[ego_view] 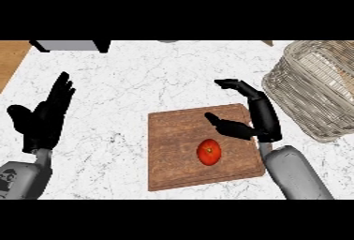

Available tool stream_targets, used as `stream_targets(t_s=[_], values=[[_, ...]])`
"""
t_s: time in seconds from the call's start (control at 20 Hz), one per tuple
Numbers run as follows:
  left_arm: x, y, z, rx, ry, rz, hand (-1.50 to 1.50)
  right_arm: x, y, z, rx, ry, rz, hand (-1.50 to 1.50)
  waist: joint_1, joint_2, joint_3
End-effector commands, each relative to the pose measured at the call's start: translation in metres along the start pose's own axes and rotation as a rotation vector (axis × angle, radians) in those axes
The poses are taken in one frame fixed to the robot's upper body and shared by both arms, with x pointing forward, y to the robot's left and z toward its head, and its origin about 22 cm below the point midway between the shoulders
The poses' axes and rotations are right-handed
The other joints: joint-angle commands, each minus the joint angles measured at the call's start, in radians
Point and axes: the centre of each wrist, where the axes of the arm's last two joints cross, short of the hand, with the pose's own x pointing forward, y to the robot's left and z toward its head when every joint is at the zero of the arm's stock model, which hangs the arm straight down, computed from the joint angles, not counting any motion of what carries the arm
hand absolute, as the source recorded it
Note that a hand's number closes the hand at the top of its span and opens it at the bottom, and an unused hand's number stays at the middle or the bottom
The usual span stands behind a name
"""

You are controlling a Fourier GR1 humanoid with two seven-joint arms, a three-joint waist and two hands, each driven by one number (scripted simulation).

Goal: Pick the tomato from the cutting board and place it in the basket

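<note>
The tomato (210,152) lies on the cutting board (173,136), in the board's right half and nearer its front edge than its back edge. It rests on the wood by itself, with nothing touching it.

The cutting board is a brown wooden slab lying flat on the white marbled table (138,79), a little right of the middle and close to the table's front edge.

The right hand (265,117) hangs over the board's right edge. Its fingers are held together and curled forward, and its thumb sticks out over the wood toward the board's middle. It holds nothing. The thumb is near the tomato, on the side toward the back of the board, but apart from it.

The basket (314,89) is a pale woven one standing at the table's right edge, toward the back corner. It is just beside the right hand and clear of the board.

The left hand (43,119) rests open near the table's left edge, fingers up and empty.

A grey box (69,45) sits at the table's back edge, near the left corner.
</note>
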Motion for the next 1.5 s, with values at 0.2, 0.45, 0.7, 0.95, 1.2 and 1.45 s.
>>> stream_targets(t_s=[0.2,0.45,0.7,0.95,1.2,1.45], values=[[-0.01,0.002,0.004,0.043,0.042,-0.002,0.0,0.034,0.003,-0.012,-0.209,0.136,0.361,-1.5,-0.041,-0.018,-0.003],[-0.006,0.01,-0.001,0.048,0.029,-0.007,0.0,0.05,-0.04,-0.025,0.138,0.391,0.656,-1.5,-0.044,-0.018,-0.006],[-0.013,0.018,0.001,0.062,0.051,-0.01,0.0,0.083,-0.041,-0.018,0.46,0.554,0.72,-1.5,-0.051,-0.016,-0.004],[-0.001,0.02,0.016,0.038,0.032,-0.005,0.0,0.137,-0.048,-0.011,0.523,0.62,0.683,-1.5,-0.019,-0.012,0.002],[-0.011,0.007,0.001,0.025,0.017,0.01,0.0,0.138,-0.052,0.01,0.484,0.632,0.596,-1.5,-0.019,-0.003,0.002],[-0.006,0.007,-0.011,0.015,0.021,-0.003,0.0,0.122,-0.037,0.01,0.391,0.573,0.532,-1.5,-0.017,-0.001,0.002]])
